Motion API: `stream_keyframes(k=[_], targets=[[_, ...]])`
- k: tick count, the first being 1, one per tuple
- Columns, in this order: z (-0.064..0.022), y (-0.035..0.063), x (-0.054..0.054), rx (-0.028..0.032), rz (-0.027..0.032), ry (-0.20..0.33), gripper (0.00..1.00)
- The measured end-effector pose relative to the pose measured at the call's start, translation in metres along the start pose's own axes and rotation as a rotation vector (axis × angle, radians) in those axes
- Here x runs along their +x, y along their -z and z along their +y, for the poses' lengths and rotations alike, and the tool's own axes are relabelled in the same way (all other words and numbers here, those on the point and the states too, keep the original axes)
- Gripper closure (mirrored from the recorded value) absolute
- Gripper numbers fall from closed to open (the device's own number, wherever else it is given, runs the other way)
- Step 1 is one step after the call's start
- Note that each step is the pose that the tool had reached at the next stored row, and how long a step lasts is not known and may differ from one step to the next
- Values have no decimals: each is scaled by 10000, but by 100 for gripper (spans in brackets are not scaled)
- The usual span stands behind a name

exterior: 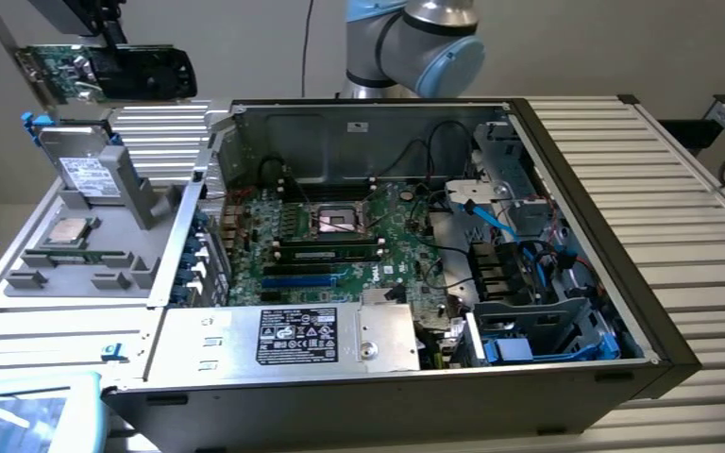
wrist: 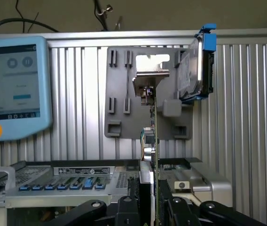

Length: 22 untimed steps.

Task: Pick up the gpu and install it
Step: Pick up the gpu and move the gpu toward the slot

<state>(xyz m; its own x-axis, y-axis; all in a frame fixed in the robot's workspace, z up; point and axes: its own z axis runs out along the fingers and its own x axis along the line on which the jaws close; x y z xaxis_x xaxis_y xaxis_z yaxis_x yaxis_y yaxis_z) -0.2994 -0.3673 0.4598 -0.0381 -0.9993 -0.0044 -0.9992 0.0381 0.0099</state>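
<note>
Hanging high off the open computer case (exterior: 325,142), past its corner on the exterior view's left, the gpu (exterior: 110,74) is in the air and not yet in the machine. The gripper (exterior: 110,45) comes down on it from above. In the wrist view the card (wrist: 155,136) runs edge-on, a thin green line straight out from the gripper (wrist: 154,209), whose jaws are closed narrowly on the two flat faces of the board, one on each side.

That pinch looks deliberate: gripping across the thin board leaves its long edges free and keeps it square to the wrist, which I judge suits a part that has to meet a slot edge-first.

Beside the case on that same side, and below the card, sits the grey holder (exterior: 86,269) — a stand with cut-outs for loose parts. The hard drive (exterior: 86,175) stands upright in it, probably so its top edge can be reached from above. In the wrist view, the same holder (wrist: 119,94) and drive (wrist: 194,70) lie beyond the card.

Inside the case, the motherboard (exterior: 325,236) lies flat and uncovered, the side panel off so the board can be reached from overhead. A teach pendant (exterior: 23,415) rests at the case's near corner — out of the working area, I would guess, though I cannot tell what it leans on.
</note>
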Motion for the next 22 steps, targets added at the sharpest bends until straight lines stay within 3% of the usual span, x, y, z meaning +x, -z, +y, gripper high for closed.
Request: stream_keyframes(k=[6,12,22], targets=[[-214,0,-1,60,-4,6,73],[-454,3,14,65,-40,12,73],[-902,7,36,58,-198,19,73]])
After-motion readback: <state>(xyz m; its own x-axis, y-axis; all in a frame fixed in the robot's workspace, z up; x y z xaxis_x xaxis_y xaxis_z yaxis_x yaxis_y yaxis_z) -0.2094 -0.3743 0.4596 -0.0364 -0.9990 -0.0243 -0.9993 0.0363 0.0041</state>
